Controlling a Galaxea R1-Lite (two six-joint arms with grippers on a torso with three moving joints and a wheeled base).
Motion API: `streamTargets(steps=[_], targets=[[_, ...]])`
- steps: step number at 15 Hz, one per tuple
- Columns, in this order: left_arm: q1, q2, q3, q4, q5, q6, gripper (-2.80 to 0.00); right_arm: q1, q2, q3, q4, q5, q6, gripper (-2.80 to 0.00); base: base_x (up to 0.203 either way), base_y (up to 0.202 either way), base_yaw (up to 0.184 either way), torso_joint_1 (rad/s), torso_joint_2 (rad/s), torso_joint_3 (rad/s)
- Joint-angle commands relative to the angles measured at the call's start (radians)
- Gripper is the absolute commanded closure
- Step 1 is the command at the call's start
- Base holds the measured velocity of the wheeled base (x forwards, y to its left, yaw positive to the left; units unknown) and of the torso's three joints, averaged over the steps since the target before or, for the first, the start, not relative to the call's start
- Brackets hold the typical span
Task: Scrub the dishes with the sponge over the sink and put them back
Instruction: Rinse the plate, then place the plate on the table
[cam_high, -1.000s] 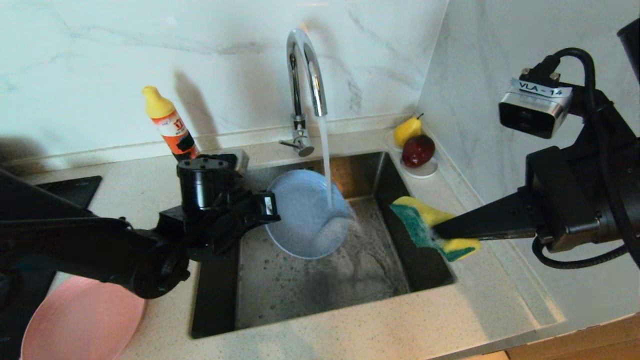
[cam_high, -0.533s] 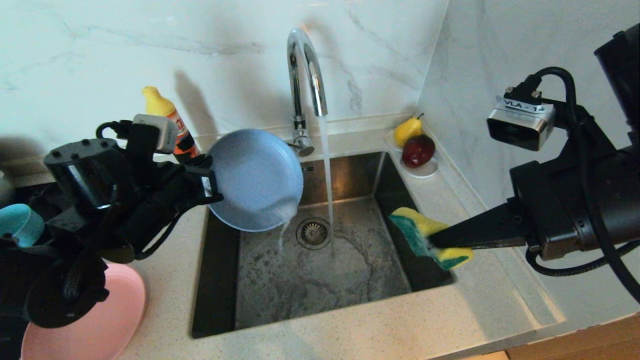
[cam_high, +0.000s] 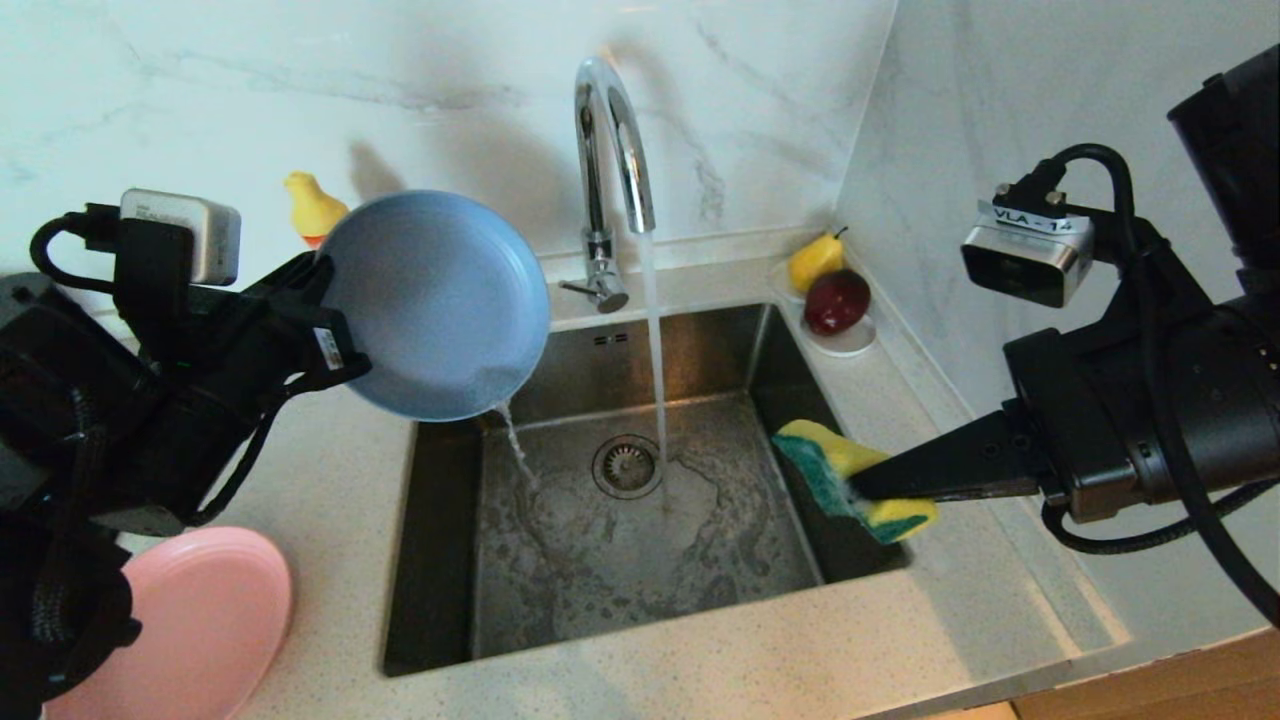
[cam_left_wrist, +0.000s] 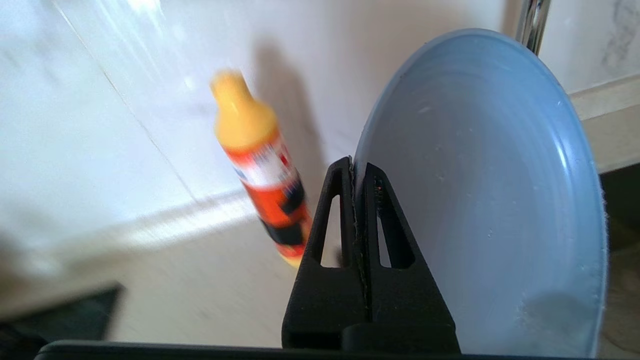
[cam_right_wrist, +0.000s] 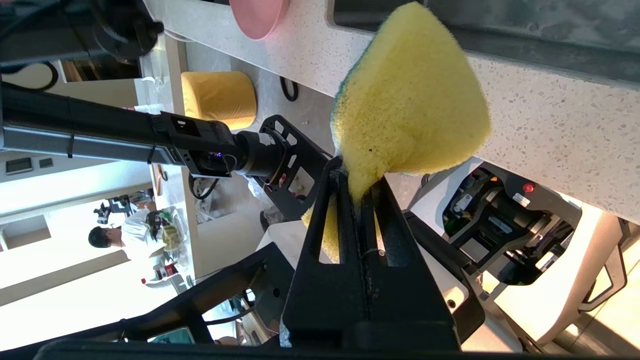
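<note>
Pink plate (cam_high: 175, 620) sits on the counter at far left. Left gripper (cam_high: 325, 335) pinches the light-blue plate (cam_high: 435, 300) by its rim, tilted over the sink's (cam_high: 640, 560) left edge, water draining off. Thin wet-edge grip, so the plate could slip or drip onto the counter. Tap (cam_high: 610, 150) is running. Right gripper (cam_high: 860, 485) is clamped on the sponge (cam_high: 835, 465) over the sink's right edge.

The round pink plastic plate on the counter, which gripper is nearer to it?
Left. The left gripper is above the pink plate, gripping the light-blue plate; the right gripper is across the sink.
</note>
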Motion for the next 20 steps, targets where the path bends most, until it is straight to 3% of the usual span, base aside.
streamTargets(steps=[1,3,7,9,10,12,15,17,18,20], targets=[[0.002,-0.022,0.028,-0.084,-0.012,0.056,0.0,0.006,0.003,-0.006,0.004,0.003,0.003,0.0,0.0,0.0,0.0,0.0,0.0,0.0],[0.002,-0.035,0.034,-0.106,-0.046,0.062,0.0,0.007,0.005,-0.006,0.004,0.003,0.004,0.0,0.0,0.0,0.0,0.0,0.0,0.0],[0.002,-0.037,0.04,-0.101,-0.047,0.056,0.0,0.007,0.003,0.004,0.004,0.003,0.004,0.0,0.0,0.0,0.0,0.0,0.0,0.0],[0.012,-0.033,0.04,-0.033,-0.027,0.048,0.0,0.007,-0.004,0.008,0.0,0.003,0.003,0.0,0.0,0.0,0.0,0.0,0.0,0.0],[0.031,-0.035,0.033,0.039,-0.016,0.019,0.0,0.007,-0.004,0.008,0.0,0.003,0.003,0.0,0.0,0.0,0.0,0.0,0.0,0.0],[0.071,-0.054,-0.003,0.218,-0.009,-0.125,0.0,0.007,-0.002,0.013,0.003,0.002,0.003,0.0,0.0,0.0,0.0,0.0,0.0,0.0],[0.121,-0.143,-0.098,0.655,-0.015,-0.291,0.0,0.007,-0.011,0.024,0.0,0.002,0.001,0.0,0.0,0.0,0.0,0.0,0.0,0.0],[0.163,-0.206,-0.227,0.966,-0.03,-0.46,0.0,0.007,-0.007,0.027,0.0,0.003,0.0,0.0,0.0,0.0,0.0,0.0,0.0,0.0],[0.205,-0.228,-0.272,1.052,-0.052,-0.523,0.0,0.007,-0.006,0.027,0.002,0.002,0.0,0.0,0.0,0.0,0.0,0.0,0.0,0.0],[0.302,-0.246,-0.328,1.208,-0.077,-0.561,0.0,0.007,-0.009,0.047,-0.002,0.0,-0.005,0.0,0.0,0.0,0.0,0.0,0.0,0.0]])
